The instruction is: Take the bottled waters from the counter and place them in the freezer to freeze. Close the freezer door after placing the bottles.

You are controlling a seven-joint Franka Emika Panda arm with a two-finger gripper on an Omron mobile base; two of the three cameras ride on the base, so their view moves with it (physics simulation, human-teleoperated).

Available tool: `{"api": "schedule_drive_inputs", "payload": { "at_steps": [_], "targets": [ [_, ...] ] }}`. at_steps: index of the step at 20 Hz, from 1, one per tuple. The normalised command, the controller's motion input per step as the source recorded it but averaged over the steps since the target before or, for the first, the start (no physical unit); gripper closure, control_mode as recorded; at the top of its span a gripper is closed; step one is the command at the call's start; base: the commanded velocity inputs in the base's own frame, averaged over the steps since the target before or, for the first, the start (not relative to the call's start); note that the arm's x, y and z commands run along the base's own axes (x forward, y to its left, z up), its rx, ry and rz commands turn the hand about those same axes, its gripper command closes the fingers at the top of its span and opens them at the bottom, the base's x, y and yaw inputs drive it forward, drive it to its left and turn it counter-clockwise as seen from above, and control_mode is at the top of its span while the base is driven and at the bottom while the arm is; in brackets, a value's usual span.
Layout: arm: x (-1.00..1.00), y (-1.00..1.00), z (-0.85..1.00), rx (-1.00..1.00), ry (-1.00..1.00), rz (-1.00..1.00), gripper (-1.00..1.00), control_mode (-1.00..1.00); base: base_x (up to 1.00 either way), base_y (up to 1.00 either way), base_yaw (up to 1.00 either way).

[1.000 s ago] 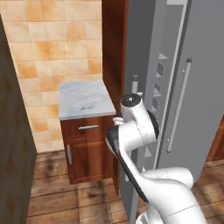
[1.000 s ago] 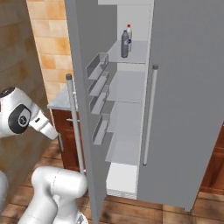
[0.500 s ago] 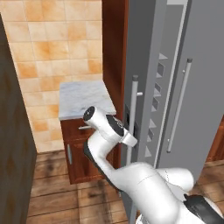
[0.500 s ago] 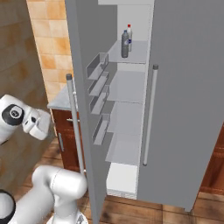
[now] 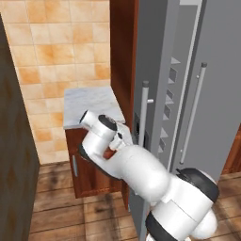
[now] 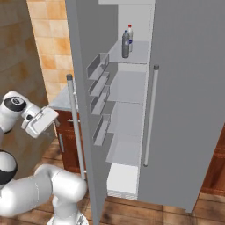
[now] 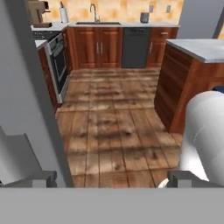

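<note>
Bottled waters, two slim clear plastic bottles point(image 6: 127, 41): we see them upright, side by side on the top pale shelf of the tall flat-grey freezer point(image 6: 132, 105). Narrow grey freezer door point(image 6: 85, 88) with long bar handle point(image 6: 75, 125): standing open. White end effector point(image 6: 40, 122): beside that handle (fingers spread, pinching nothing). White marble tabletop point(image 5: 89, 106): left of the door.
</note>
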Motion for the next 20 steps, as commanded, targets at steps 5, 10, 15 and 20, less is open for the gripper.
{"api": "schedule_drive_inputs", "payload": {
  "at_steps": [5,10,15,20],
  "targets": [
    [0.05,-0.25,0.01,-0.1,0.0,-0.01,-1.0,-1.0,0.0,0.0,0.0],
    [0.0,-0.42,0.0,-0.01,0.0,0.05,-1.0,-1.0,0.0,0.0,0.0],
    [0.08,-0.25,0.0,-0.03,0.0,0.01,-1.0,-1.0,0.0,0.0,0.0],
    [0.19,0.0,0.0,-0.06,0.0,0.0,-1.0,-1.0,0.0,0.0,0.0]
  ]
}}
